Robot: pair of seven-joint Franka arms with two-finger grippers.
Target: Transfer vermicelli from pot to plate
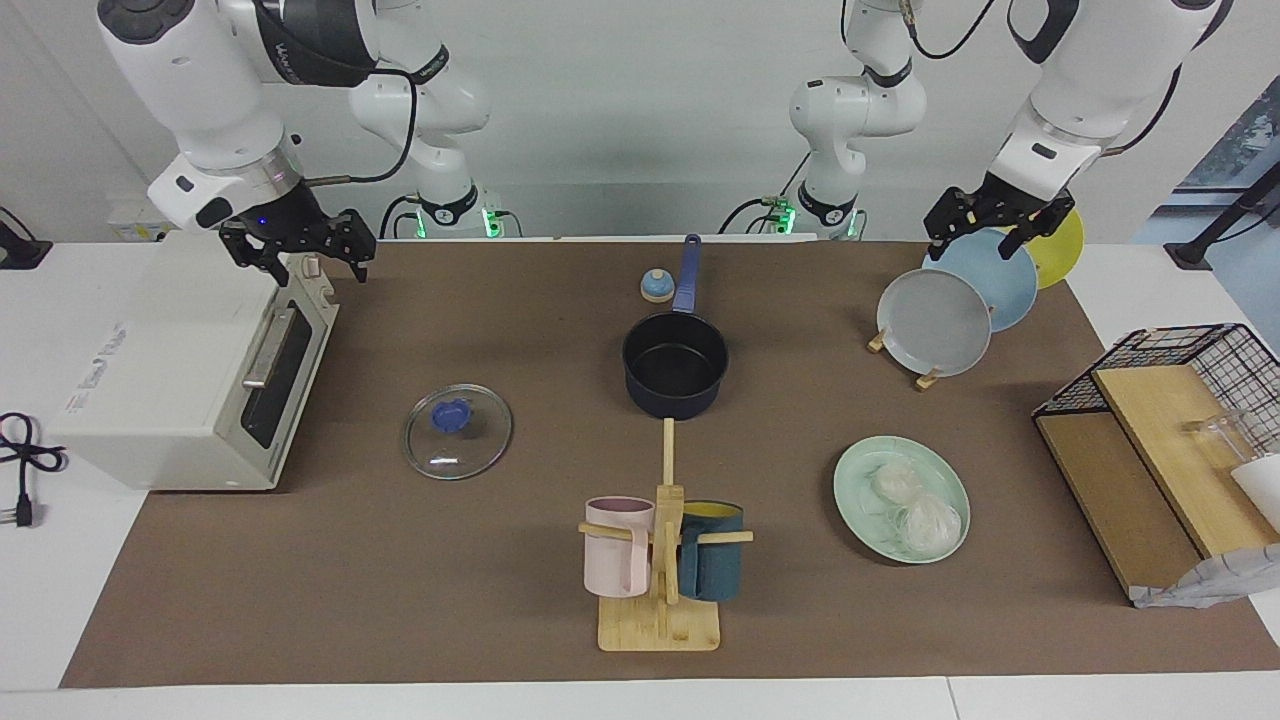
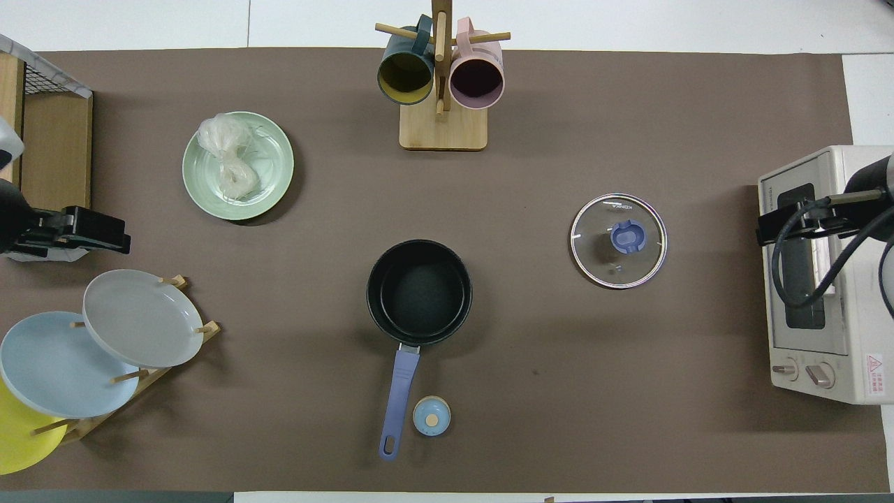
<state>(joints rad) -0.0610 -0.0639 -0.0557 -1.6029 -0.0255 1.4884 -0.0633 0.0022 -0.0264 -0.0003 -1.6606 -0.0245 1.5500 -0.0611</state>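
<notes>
The vermicelli (image 1: 908, 506), two whitish nests in a clear bag, lies on the mint-green plate (image 1: 850, 478), toward the left arm's end of the table; it also shows in the overhead view (image 2: 227, 159) on the plate (image 2: 276, 168). The dark navy pot (image 1: 676, 402) stands mid-table with a bare black inside (image 2: 419, 293), its blue handle pointing toward the robots. My left gripper (image 1: 976, 240) hangs open and empty over the plate rack; it also shows in the overhead view (image 2: 105, 235). My right gripper (image 1: 300, 262) hangs open and empty over the toaster oven's corner.
A glass lid (image 1: 458, 430) lies between the pot and the toaster oven (image 1: 170, 380). A mug rack (image 1: 660, 570) stands farther from the robots than the pot. A small round blue object (image 1: 656, 286) sits beside the pot's handle. The plate rack holds a grey plate (image 1: 935, 322). A wire basket (image 1: 1180, 400) holds boards.
</notes>
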